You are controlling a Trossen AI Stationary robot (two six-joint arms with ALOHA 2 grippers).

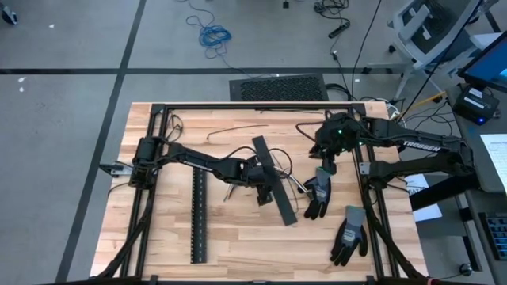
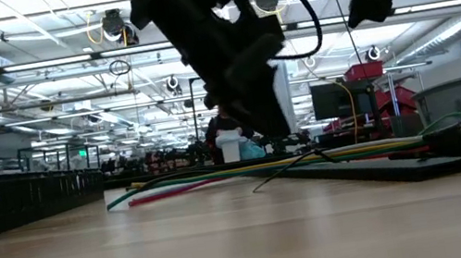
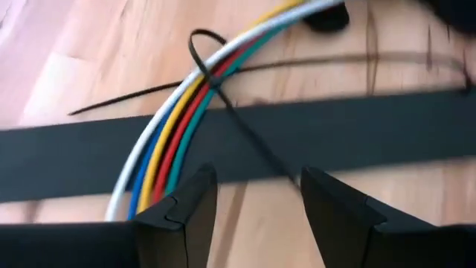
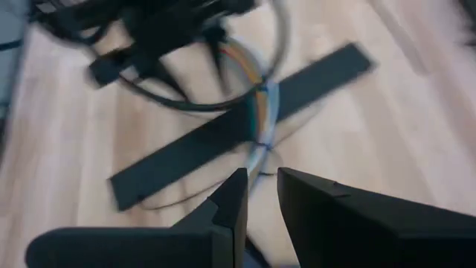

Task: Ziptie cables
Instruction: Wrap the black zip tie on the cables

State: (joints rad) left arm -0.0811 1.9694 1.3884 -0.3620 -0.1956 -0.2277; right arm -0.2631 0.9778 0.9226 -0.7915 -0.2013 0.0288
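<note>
Cables (image 3: 178, 126): a bundle of coloured wires, white, yellow, red, blue and green, lying on the wooden table (image 1: 238, 245) across a flat black strip (image 3: 357, 134), near the middle of the table.
Ziptie (image 3: 212, 78): a thin black tie, looped around the bundle just beside the strip, its long tail running over the strip.
Left gripper (image 3: 256, 205): low over the black strip, fingers apart with the ziptie tail passing between them; it clamps nothing.
Right gripper (image 4: 260, 197): raised above the table, pointing toward the cables, fingers nearly together with a narrow gap, nothing between them.
Other things: a slotted black strip (image 1: 199, 215) to the left, two dark gloves (image 1: 318, 194) to the right.
</note>
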